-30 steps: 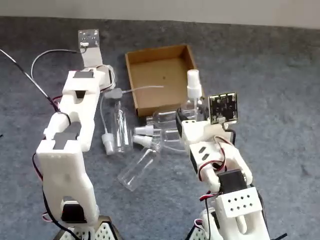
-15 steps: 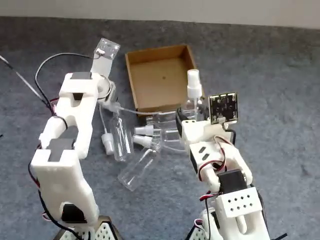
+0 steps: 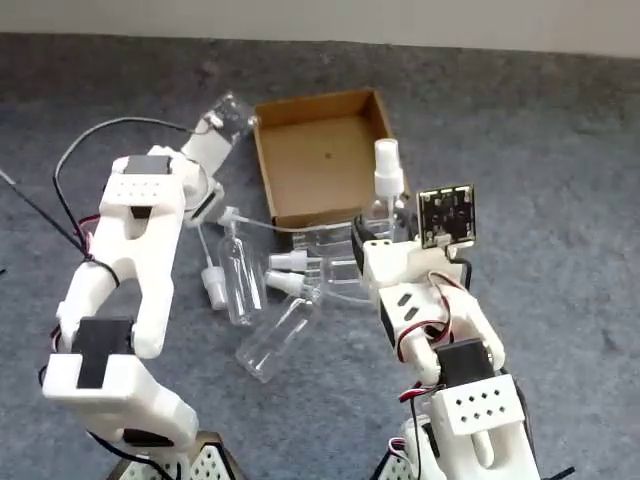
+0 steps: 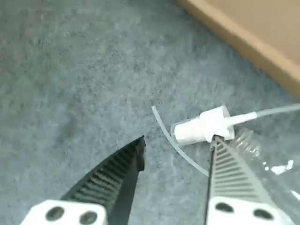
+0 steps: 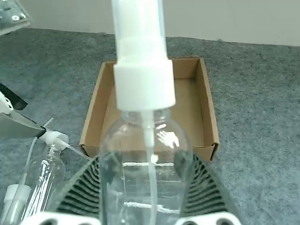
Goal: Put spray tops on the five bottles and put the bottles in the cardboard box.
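My right gripper [image 3: 385,228] is shut on an upright clear bottle [image 5: 145,154] that carries a white spray top [image 5: 140,61], just in front of the cardboard box [image 3: 320,150]. My left gripper [image 4: 178,139] hangs open low over the carpet, left of the box's front corner. A loose spray top [image 4: 204,126] with its long tube lies between the fingertips, against one of them and beside the neck of a lying bottle [image 4: 262,154]. In the high view that bottle [image 3: 240,275] lies between the arms. Three more clear bottles [image 3: 280,335] [image 3: 330,240] lie near it.
Three loose spray tops [image 3: 215,285] [image 3: 285,262] [image 3: 287,283] lie among the bottles. The box [image 5: 154,108] is open and holds nothing. A black cable [image 3: 110,130] loops behind the left arm. Grey carpet [image 3: 560,160] stretches out to the right of the box.
The left arm has swung so that its wrist points toward the box. The loose spray top and its tube have shifted down toward the lying bottle's neck. The right arm has kept still.
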`<action>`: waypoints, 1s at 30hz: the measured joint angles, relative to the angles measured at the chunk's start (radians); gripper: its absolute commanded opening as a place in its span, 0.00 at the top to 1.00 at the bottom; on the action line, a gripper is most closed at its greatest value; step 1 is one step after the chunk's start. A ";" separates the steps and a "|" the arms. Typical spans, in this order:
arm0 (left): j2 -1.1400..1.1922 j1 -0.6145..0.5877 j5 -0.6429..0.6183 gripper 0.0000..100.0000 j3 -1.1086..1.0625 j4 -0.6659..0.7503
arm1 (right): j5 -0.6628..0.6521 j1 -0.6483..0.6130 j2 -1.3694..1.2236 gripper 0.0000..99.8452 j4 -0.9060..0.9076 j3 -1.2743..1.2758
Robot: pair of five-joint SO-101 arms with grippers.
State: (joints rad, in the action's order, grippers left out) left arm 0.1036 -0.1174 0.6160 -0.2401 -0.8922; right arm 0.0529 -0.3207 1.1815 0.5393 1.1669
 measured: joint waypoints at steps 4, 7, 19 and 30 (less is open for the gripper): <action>-0.037 0.000 -0.170 0.82 0.005 0.002 | 0.000 0.000 0.000 1.00 0.000 0.002; -0.041 0.017 -0.400 0.82 0.051 0.021 | 0.000 0.000 0.000 1.00 0.000 0.002; 0.209 0.218 -0.700 0.82 0.219 0.035 | 0.000 0.000 0.000 1.00 0.000 0.002; 0.298 0.218 -0.568 0.96 0.241 -0.048 | 0.000 0.000 0.000 1.00 0.000 0.002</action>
State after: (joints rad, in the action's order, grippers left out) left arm 0.4012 0.1005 0.0483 0.0008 -0.9398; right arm 0.0529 -0.3207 1.1815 0.5393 1.1684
